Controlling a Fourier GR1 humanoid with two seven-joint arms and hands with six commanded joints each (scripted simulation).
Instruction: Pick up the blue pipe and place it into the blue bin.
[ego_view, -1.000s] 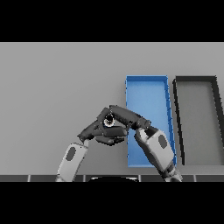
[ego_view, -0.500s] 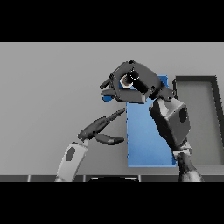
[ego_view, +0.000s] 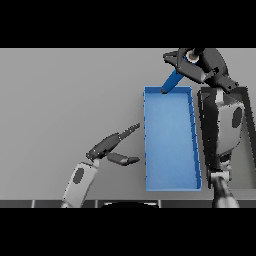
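The right hand (ego_view: 200, 64) is raised near the far edge of the worktop (ego_view: 65, 95), fingers curled round the upper end of the blue pipe (ego_view: 172, 81); the pipe slants down and to the left, its lower tip at the middle of the blue bin's far edge. The left hand (ego_view: 112, 148) sits just left of the bin toward the worktop's near edge, fingers straight and holding nothing; a dark bin (ego_view: 245, 100) lies beside the blue one, largely hidden by the right arm.

The pipe (ego_view: 173, 81) and the bin (ego_view: 148, 145) are both plain blue. The table (ego_view: 65, 100) is flat grey. Both hands, left (ego_view: 111, 148) and right (ego_view: 197, 62), are dark.
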